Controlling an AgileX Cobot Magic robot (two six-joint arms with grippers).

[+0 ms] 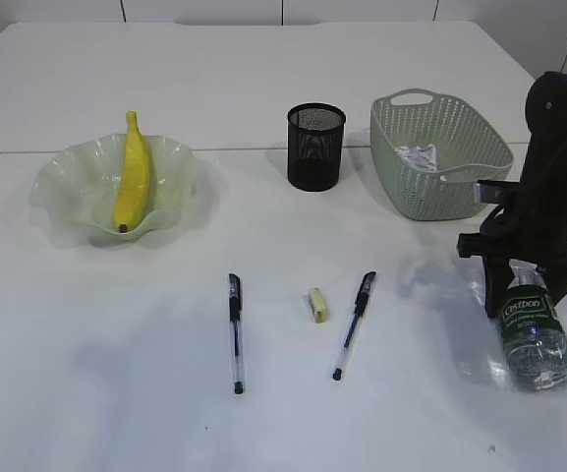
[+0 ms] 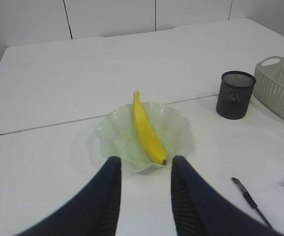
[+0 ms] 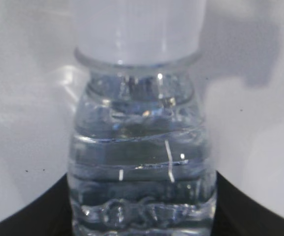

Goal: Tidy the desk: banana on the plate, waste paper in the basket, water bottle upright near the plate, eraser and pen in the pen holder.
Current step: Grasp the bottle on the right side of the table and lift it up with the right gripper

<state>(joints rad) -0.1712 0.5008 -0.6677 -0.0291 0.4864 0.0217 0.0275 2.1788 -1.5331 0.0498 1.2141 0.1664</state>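
Note:
The water bottle (image 1: 534,334) lies on its side on the desk's right side, cap end pointing away. My right gripper (image 1: 524,285) comes down over its neck end. In the right wrist view the bottle (image 3: 142,147) fills the gap, and a dark finger (image 3: 28,221) presses against each side. The banana (image 1: 133,184) lies in the plate (image 1: 67,187). The waste paper (image 1: 421,157) is in the basket (image 1: 440,192). Two pens (image 1: 235,332) (image 1: 354,324) and the eraser (image 1: 317,304) lie on the desk (image 1: 116,393) in front of the pen holder (image 1: 315,147). My left gripper (image 2: 142,164) hangs open and empty high above the desk, well back from the plate (image 2: 112,137).
The desk's surface runs on past the bottle. A seam crosses the tabletop behind the plate and the pen holder. The left arm does not show in the exterior view.

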